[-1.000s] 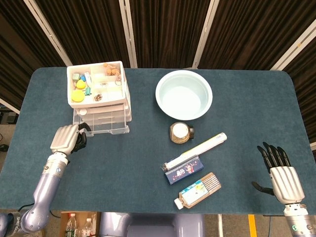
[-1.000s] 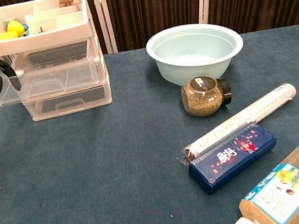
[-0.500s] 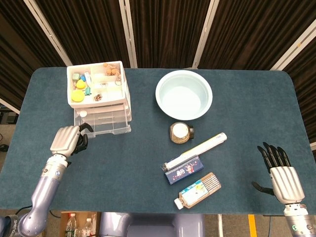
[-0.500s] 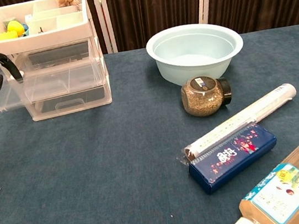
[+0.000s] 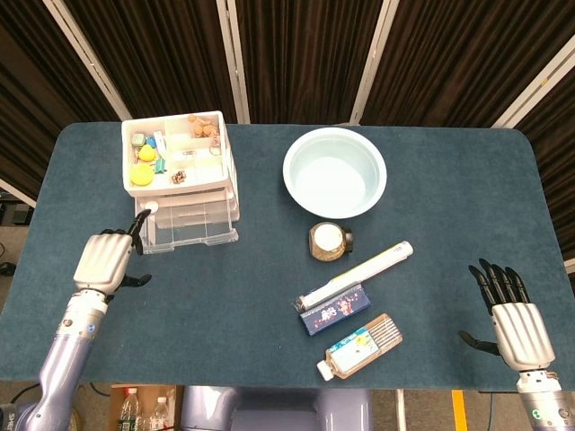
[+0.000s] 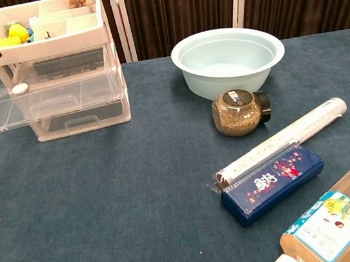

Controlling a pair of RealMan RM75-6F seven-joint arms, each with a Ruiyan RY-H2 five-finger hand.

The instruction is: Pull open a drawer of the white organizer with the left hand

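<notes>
Your pull looks done: the middle drawer (image 6: 24, 103) of the white organizer (image 5: 180, 180) at the far left of the bench (image 5: 269, 296) juts out toward your left hand (image 5: 103, 260), with a small white cap (image 6: 20, 88) at its left side, back near the organizer's body. That hand is released, fingers spread, just off the drawer front and holding nothing. Half a second ago its fingers were still curled at the drawer's edge; since then they have let go and drawn back. Your right hand (image 5: 517, 323) lies open, unmoved, near the bench's right edge
</notes>
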